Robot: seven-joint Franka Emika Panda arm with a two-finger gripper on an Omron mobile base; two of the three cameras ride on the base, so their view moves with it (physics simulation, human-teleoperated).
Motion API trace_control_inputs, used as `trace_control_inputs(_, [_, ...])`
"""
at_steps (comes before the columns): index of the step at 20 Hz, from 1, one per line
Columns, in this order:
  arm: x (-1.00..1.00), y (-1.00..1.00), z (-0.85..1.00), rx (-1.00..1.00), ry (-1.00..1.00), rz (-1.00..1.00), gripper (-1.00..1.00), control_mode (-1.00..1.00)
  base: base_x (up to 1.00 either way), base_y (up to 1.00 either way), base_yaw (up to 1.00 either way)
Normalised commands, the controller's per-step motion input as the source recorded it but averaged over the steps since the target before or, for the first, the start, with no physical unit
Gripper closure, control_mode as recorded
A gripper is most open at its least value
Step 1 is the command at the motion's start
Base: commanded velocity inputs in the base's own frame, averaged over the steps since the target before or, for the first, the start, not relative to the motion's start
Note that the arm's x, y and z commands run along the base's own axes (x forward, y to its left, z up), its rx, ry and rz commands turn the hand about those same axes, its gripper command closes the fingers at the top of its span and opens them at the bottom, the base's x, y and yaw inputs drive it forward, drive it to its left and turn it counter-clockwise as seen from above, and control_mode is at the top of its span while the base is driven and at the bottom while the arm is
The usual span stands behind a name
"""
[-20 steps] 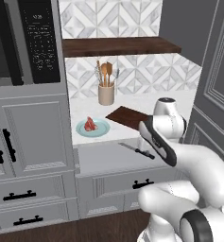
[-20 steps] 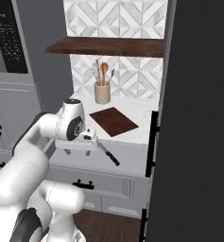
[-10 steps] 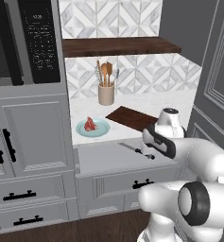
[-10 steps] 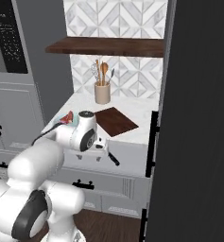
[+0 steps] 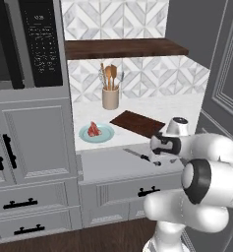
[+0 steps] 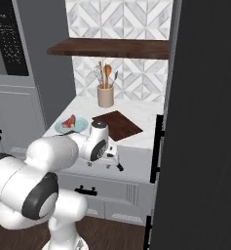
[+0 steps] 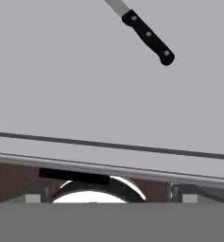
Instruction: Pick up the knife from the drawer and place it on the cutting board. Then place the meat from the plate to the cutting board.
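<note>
Knife (image 5: 140, 156) of slim silver blade and black handle lies flat on the pale-grey floor of the wide light-grey drawer (image 5: 108, 165), pulled open below the white counter (image 5: 152, 110), toward its right side, and my tool (image 5: 160, 152) hangs over it with its jaws spread wide and nothing between them. Behind the drawer, the thin dark brown wooden cutting board (image 5: 137, 123) lies bare, and to its left the small chunk of red meat (image 5: 93, 129) sits on the round pale blue-green plate (image 5: 102, 135).
</note>
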Motion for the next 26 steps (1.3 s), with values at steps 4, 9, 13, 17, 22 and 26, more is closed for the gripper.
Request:
trace_control_inputs(4, [0.36,0.0,-0.31,0.0,-0.02,0.0,-1.0,-1.0,0.0,0.0,0.0])
trace_control_inputs(9, [0.31,0.0,-0.36,0.0,0.0,0.0,-1.0,-1.0,0.0,0.0,0.0])
trace_control_inputs(13, [0.44,0.0,-0.19,0.02,0.0,0.0,-1.0,-1.0,0.0,0.0,0.0])
trace_control_inputs(17, [0.23,0.0,-0.4,0.0,0.01,0.0,-1.0,-1.0,0.0,0.0,0.0])
trace_control_inputs(22, [-0.08,0.0,-0.53,0.0,0.0,0.0,-1.0,-1.0,0.0,0.0,0.0])
trace_control_inputs(26, [-0.61,0.0,-0.02,0.0,0.0,0.0,-1.0,-1.0,0.0,0.0,0.0])
